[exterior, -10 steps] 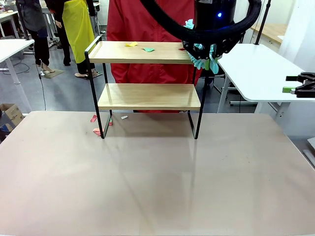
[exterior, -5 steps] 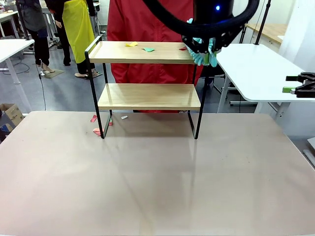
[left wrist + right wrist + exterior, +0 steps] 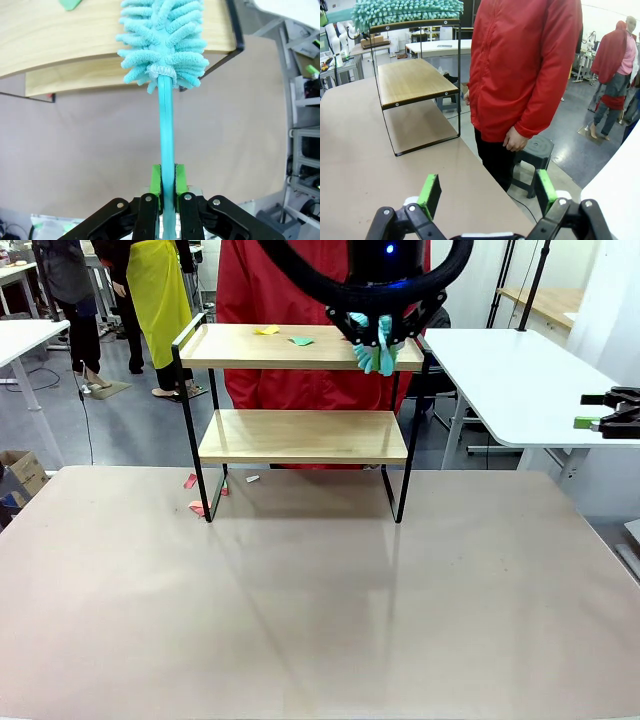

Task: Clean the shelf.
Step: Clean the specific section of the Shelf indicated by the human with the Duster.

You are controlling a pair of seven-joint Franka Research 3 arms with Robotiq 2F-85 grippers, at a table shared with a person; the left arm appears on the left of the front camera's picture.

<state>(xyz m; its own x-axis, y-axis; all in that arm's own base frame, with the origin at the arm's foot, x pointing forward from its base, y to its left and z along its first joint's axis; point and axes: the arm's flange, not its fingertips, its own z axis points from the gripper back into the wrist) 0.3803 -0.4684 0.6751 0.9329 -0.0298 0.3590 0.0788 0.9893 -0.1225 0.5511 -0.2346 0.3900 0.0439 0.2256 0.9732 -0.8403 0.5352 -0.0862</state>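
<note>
The shelf stands at the table's far side, two light wood boards on a black frame. A yellow scrap and a green scrap lie on its top board. My left gripper hangs over the right part of that board, shut on the handle of a teal fluffy duster. In the left wrist view the gripper pinches the handle and the duster head rests on the top board. My right gripper stands open far right, nothing between its fingers.
Red and white paper scraps lie on the table by the shelf's left leg. A person in a red jacket stands right behind the shelf. A white table is at the right, beside my right gripper.
My left arm has carried the duster leftward, from off the shelf's right end onto the top board. The right gripper has stayed still.
</note>
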